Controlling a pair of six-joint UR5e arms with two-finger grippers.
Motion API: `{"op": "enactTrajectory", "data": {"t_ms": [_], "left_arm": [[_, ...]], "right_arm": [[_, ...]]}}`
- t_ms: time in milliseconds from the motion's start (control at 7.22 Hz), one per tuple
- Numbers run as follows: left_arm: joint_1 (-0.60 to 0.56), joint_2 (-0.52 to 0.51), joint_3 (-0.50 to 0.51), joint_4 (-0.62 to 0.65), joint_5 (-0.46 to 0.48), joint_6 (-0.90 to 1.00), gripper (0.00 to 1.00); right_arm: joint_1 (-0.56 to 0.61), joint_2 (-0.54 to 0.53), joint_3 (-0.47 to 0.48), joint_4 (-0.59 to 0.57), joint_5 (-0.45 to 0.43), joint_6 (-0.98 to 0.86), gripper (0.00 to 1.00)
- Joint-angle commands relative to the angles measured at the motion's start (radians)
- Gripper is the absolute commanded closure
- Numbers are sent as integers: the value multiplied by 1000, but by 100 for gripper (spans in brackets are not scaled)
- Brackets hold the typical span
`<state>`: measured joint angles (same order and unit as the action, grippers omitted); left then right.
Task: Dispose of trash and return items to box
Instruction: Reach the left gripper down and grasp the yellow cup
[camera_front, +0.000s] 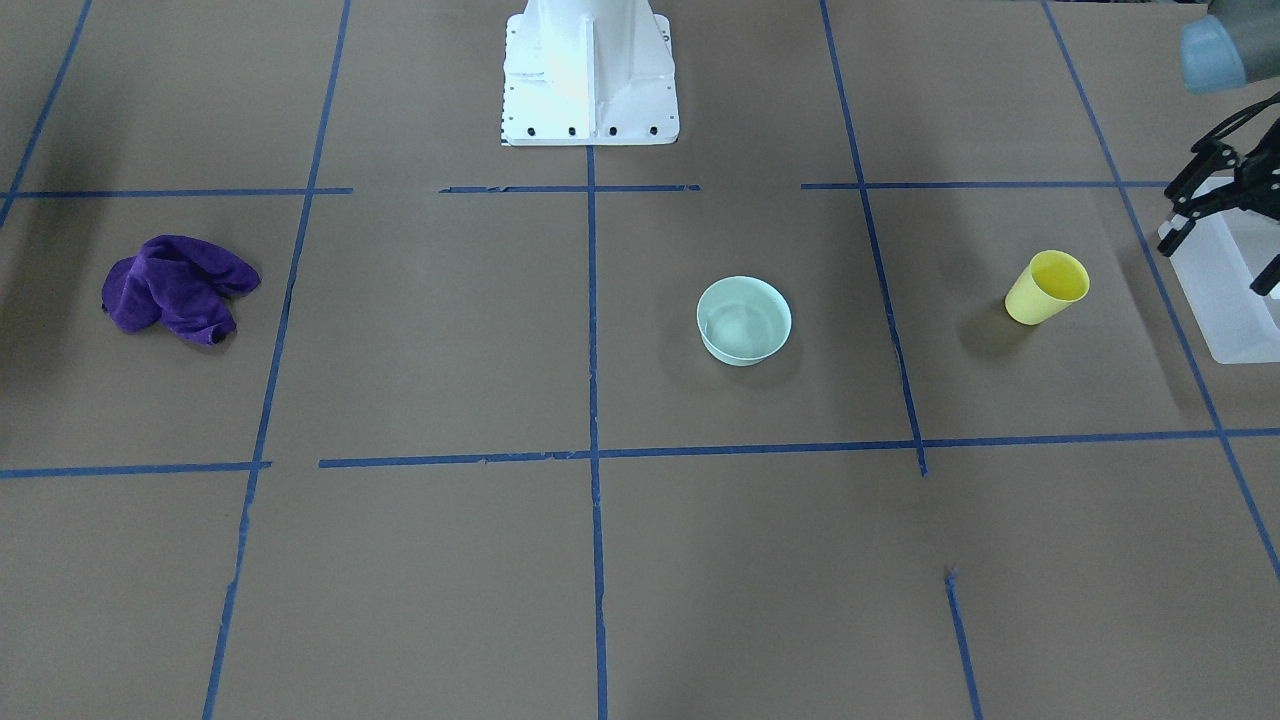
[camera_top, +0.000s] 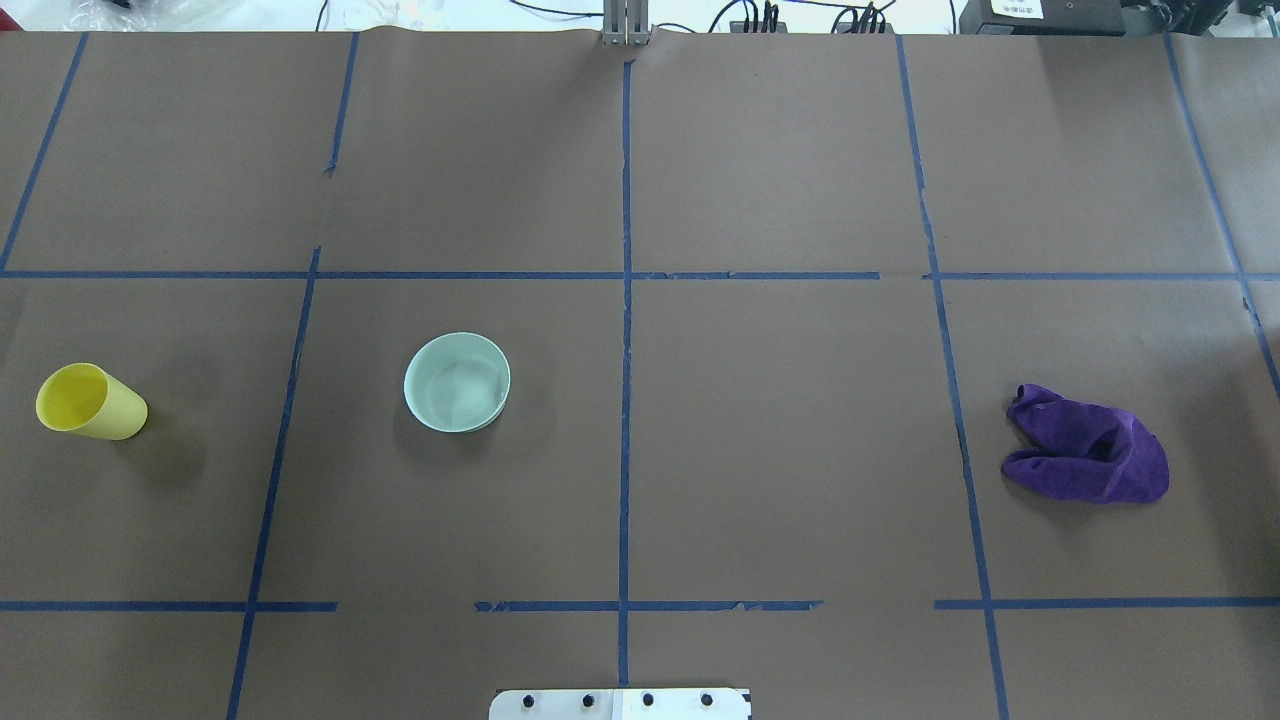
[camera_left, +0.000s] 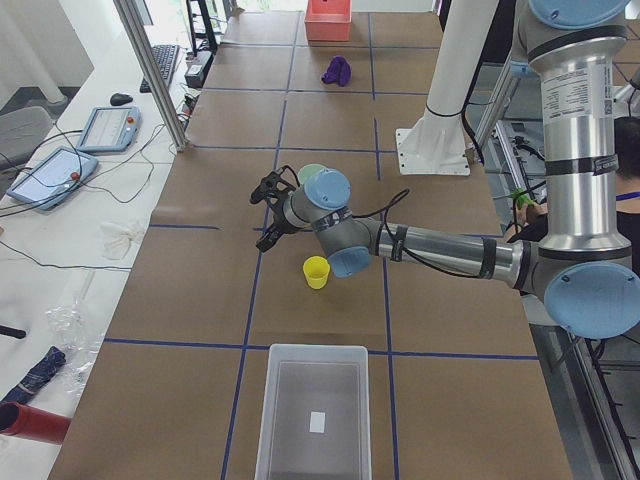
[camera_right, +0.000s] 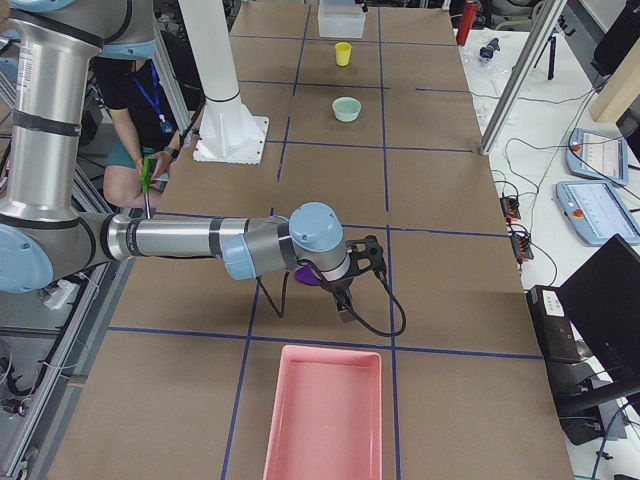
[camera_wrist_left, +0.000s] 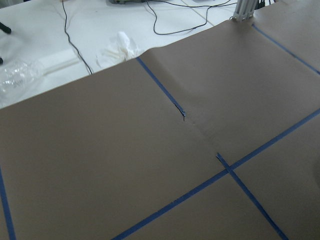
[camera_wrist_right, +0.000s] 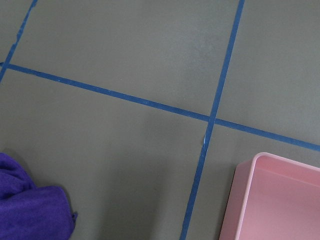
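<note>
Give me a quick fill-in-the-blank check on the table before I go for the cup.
1. The yellow cup stands ___, mouth up.
2. The mint bowl sits between the cup and the ___ cloth.
3. Cup and bowl both sit ___ the box.
4. The left claw is open and holds ___.

Missing words: upright; purple; outside; nothing.

Silver arms (camera_left: 445, 247), pale blue joint caps (camera_left: 327, 187), black cables (camera_right: 385, 318), white base (camera_front: 590, 70), 4 screws (camera_front: 572, 131)
</note>
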<state>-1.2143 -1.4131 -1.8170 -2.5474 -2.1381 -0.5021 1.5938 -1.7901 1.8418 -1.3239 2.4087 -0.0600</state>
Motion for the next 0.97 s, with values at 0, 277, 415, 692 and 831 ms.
{"op": "enactTrajectory", "data": {"t_ms": [0,277,415,692,831], "left_arm": [[74,93,8,-7,81,-137,12],[233,102,27,-43,172,-365,32],[261,108,85,-126,188,-380,32],[269,151,94,-151,191,-374,32],[291,151,97,-151,193,-374,32]], "right_arm": [[0,-5,-1,0,13,2,0],[0,-6,-1,0,23,2,0],[0,-6,-1,0,23,2,0],[0,-8,1,0,23,3,0],[0,-11,1,0,23,2,0]]}}
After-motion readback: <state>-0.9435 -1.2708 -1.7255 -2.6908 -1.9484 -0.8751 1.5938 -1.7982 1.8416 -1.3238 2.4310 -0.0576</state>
